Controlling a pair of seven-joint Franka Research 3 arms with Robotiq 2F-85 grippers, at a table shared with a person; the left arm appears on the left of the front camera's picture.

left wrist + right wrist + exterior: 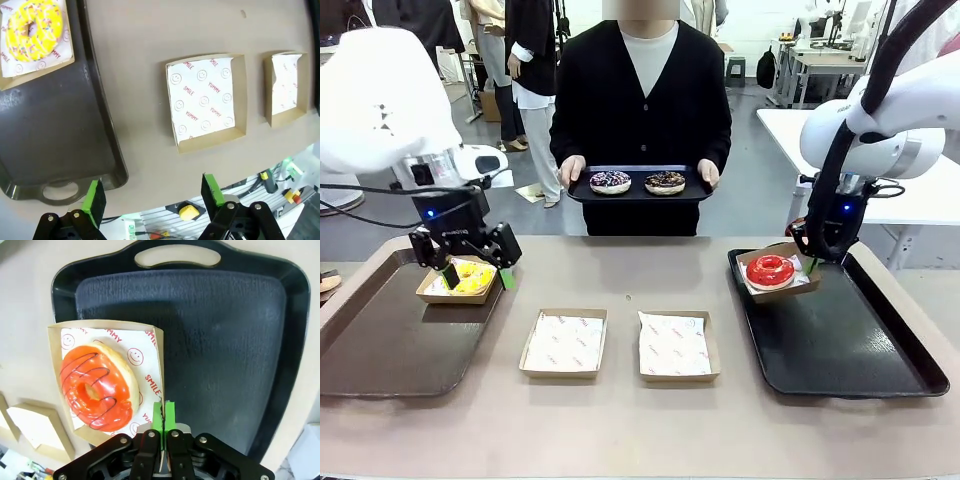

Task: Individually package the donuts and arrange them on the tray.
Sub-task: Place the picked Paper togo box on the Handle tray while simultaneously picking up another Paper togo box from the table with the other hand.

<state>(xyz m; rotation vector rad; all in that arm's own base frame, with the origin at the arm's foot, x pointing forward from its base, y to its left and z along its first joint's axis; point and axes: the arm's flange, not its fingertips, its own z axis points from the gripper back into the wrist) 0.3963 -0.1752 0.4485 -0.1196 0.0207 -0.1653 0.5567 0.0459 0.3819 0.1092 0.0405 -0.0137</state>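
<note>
A red-iced donut [770,270] [97,387] lies in a paper-lined box [107,326] at the far left corner of the black tray [850,345] [225,340], partly over its rim. My right gripper [811,264] [163,409] is shut on that box's side wall. A yellow-iced donut [470,277] [34,30] sits in its box on the brown tray [390,340] [50,130]. My left gripper [478,277] [153,195] hangs open high over the table, to the near right of it, holding nothing. Across the table a person holds a dark tray [640,196] with a sprinkled dark donut [610,181] and a chocolate donut [665,183].
Two paper-lined boxes with nothing in them [564,343] [678,347] lie side by side on the table between the trays, also seen from the left wrist as one box [205,100] and another [286,85]. Most of both trays' floors are bare.
</note>
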